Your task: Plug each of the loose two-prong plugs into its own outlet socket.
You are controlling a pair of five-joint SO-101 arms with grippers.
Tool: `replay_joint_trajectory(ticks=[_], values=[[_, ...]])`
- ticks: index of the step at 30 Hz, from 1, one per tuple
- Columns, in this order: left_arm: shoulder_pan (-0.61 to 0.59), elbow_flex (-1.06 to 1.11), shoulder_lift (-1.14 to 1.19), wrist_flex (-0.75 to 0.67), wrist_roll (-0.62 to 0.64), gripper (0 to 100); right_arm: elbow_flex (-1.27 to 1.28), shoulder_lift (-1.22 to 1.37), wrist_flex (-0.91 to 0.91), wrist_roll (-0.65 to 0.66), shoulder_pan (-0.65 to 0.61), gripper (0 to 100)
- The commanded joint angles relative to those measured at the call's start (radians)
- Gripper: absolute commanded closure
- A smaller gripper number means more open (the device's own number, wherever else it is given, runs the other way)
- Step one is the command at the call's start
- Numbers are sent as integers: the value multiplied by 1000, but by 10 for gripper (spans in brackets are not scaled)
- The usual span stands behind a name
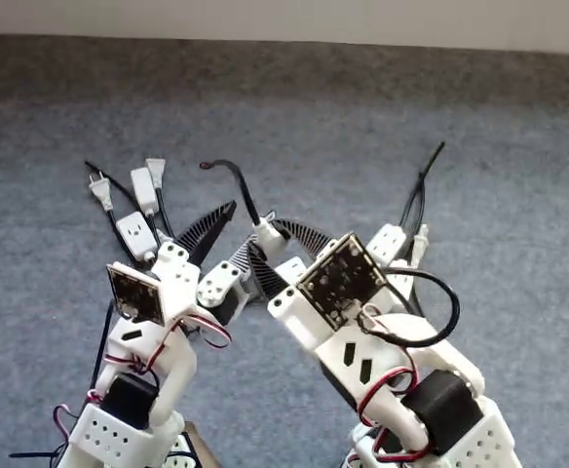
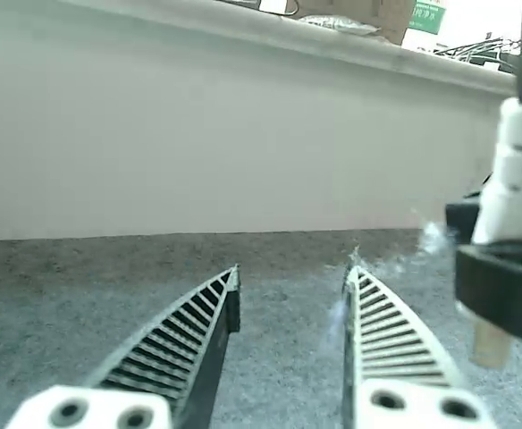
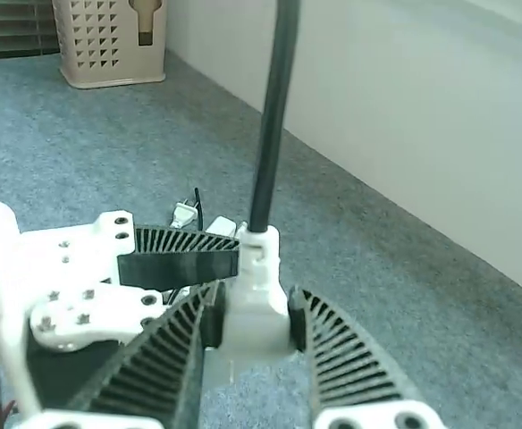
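Two arms meet over the grey carpet point(image 1: 479, 146). Nearer the middle, the right end effector point(image 3: 256, 299) is clamped on a white plug point(image 3: 256, 259), which is held upright off the carpet with its black cord point(image 3: 274, 107) rising from the top. The left end effector point(image 2: 292, 273) stands just beside it, fingers apart, tips above the carpet. In the high view a white socket point(image 1: 134, 234) lies beyond the left arm, and a loose plug point(image 1: 99, 191) on a black lead lies near it. A second socket point(image 1: 388, 244) lies beside the right arm, partly hidden by it. A pale wall point(image 2: 243, 134) runs along the carpet's far edge.
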Motion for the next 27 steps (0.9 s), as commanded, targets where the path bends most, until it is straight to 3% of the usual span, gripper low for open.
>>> replay_joint_trajectory(ticks=[1,15,21,27], values=[[13,-41,-5,-2,6,812,-2,-19,-54,14,12,935],[13,-44,-5,37,2,812,-28,343,-346,9,10,935],[13,-42,-5,34,2,812,76,214,-295,9,12,935],[13,-41,-5,34,2,812,183,-76,-124,9,12,935]])
